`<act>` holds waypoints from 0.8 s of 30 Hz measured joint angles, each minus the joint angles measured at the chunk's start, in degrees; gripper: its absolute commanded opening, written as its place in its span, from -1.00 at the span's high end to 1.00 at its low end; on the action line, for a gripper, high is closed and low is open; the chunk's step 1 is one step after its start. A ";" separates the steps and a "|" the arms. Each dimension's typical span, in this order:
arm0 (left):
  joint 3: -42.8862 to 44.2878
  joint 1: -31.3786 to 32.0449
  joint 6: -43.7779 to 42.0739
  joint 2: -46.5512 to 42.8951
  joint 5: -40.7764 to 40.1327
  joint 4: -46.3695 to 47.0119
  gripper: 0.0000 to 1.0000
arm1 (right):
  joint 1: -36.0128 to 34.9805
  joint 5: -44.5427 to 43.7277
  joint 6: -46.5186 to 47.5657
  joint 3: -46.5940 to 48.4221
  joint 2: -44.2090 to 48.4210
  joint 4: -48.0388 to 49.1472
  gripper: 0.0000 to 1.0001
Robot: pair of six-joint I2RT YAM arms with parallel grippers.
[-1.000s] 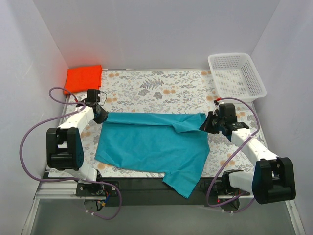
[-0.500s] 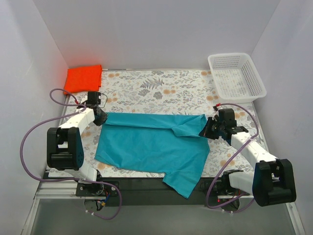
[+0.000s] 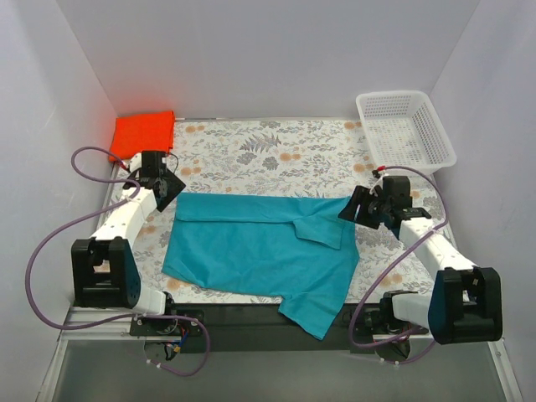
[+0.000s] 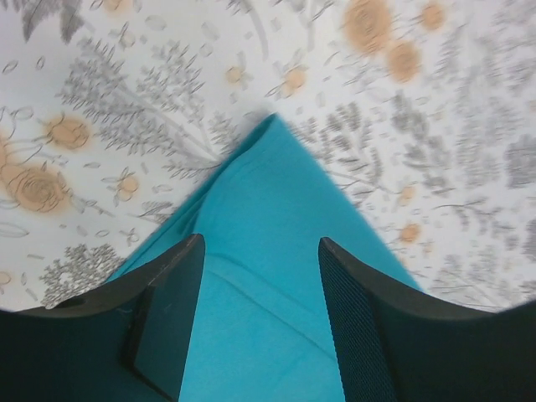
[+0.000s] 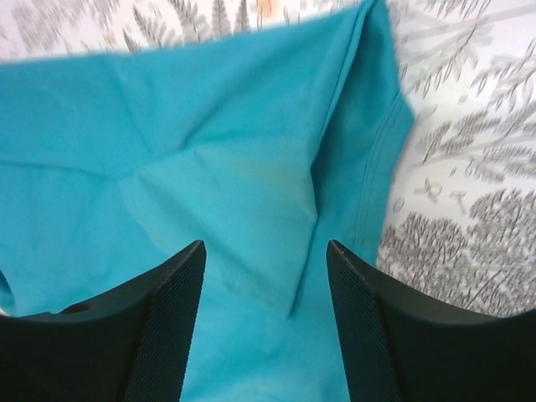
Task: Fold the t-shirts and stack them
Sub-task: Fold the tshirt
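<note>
A teal t-shirt [image 3: 260,247] lies spread across the flowered table, its far edge folded over and one sleeve hanging over the near edge. My left gripper [image 3: 167,186] is open just above the shirt's far left corner [image 4: 276,193], with nothing between its fingers [image 4: 172,310]. Over the folded sleeve at the far right corner [image 5: 209,151] my right gripper [image 3: 356,208] also stands open and holds nothing. In the wrist views the left gripper [image 4: 261,251] and the right gripper [image 5: 265,251] both show cloth lying flat below them. A folded orange t-shirt [image 3: 144,134] rests at the far left corner of the table.
A white plastic basket [image 3: 404,131] stands at the far right corner. White walls close in the table on three sides. Purple cables loop beside both arms near the table's side edges.
Both grippers have opened and let go of the teal shirt's far edge, which now lies on the table. The left arm has drawn back toward the far left.
</note>
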State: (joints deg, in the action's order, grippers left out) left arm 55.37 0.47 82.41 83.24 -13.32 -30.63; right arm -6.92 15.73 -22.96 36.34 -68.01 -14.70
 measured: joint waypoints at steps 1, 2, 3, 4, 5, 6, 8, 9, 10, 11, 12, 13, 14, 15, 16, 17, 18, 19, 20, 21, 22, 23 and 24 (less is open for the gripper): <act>1.07 0.00 -0.09 -0.72 0.11 0.33 -0.10 | 0.98 0.22 0.07 0.92 -0.72 0.92 -0.25; 1.77 0.00 -0.15 -1.03 0.37 0.79 -0.08 | 1.81 0.68 0.00 1.42 -1.36 1.79 -0.19; 2.47 0.00 -0.24 -1.09 0.79 1.36 -0.01 | 2.95 1.42 -0.24 1.81 -2.36 3.17 -0.09; 2.97 0.00 -0.33 -0.96 1.27 2.14 0.02 | 4.04 2.16 -0.46 1.95 -3.52 4.85 -0.07; 3.26 0.00 -0.50 -0.63 1.90 2.82 0.06 | 4.94 2.93 -1.09 1.95 -4.76 6.29 -0.07; 3.43 0.00 -0.55 -0.02 2.45 3.34 0.09 | 5.46 3.43 -1.46 1.95 -5.88 7.30 -0.06; 3.63 0.00 -0.59 1.88 3.56 4.48 0.16 | 6.88 4.66 -2.51 1.97 -8.90 10.05 -0.04; 3.63 0.00 -0.68 3.30 4.15 5.11 0.17 | 7.23 5.20 -3.06 2.01 -10.36 11.32 -0.03; 3.63 0.00 -0.79 4.66 4.92 5.68 0.21 | 7.48 5.62 -3.61 2.05 -11.72 12.61 -0.02; 3.63 0.00 -0.81 5.97 5.49 6.10 0.22 | 7.69 5.95 -4.11 2.08 -13.14 14.03 -0.02; 3.63 0.00 -0.98 7.39 6.16 6.62 0.23 | 7.85 6.10 -4.48 2.08 -14.05 15.02 -0.02; 3.63 0.00 -1.11 8.63 6.75 7.19 0.24 | 8.00 6.27 -5.07 2.14 -15.17 16.24 -0.02; 3.63 0.00 -1.22 9.77 7.23 7.65 0.24 | 8.04 6.38 -5.40 2.21 -15.98 17.18 -0.01; 3.63 0.00 -1.29 10.71 7.69 8.17 0.24 | 8.09 6.54 -5.70 2.27 -16.85 18.27 -0.01; 3.63 0.00 -1.42 11.37 8.04 8.61 0.25 | 8.09 6.62 -6.08 2.40 -17.66 19.26 0.00; 3.63 0.00 -1.51 12.13 8.31 9.09 0.25 | 8.09 6.82 -6.51 2.56 -18.40 20.15 0.00; 3.63 0.00 -1.60 12.83 8.50 9.49 0.25 | 8.11 7.06 -6.88 2.67 -19.12 21.29 0.01; 3.63 0.00 -1.64 13.25 8.66 9.75 0.26 | 8.11 7.23 -7.13 2.84 -19.78 22.08 0.01; 3.63 0.00 -1.64 13.81 8.72 10.05 0.26 | 8.11 7.48 -7.37 3.06 -20.57 22.95 0.02; 3.63 0.00 -1.66 14.25 8.76 10.29 0.27 | 8.13 7.74 -7.72 3.26 -21.35 23.76 0.04; 3.63 0.00 -1.64 14.67 8.74 10.47 0.28 | 8.15 8.00 -8.02 3.32 -22.08 24.63 0.11; 3.63 0.00 -1.62 15.12 8.68 10.64 0.28 | 8.20 8.26 -8.33 3.34 -22.75 25.49 0.16; 3.61 0.00 -1.62 15.61 8.55 10.80 0.31 | 8.22 8.48 -8.55 3.34 -23.41 26.21 0.30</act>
State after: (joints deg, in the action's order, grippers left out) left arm 58.98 0.47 80.79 98.85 -4.78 -19.84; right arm 1.30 24.21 -31.51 39.68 -91.42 11.51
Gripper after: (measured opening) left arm 0.362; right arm 0.441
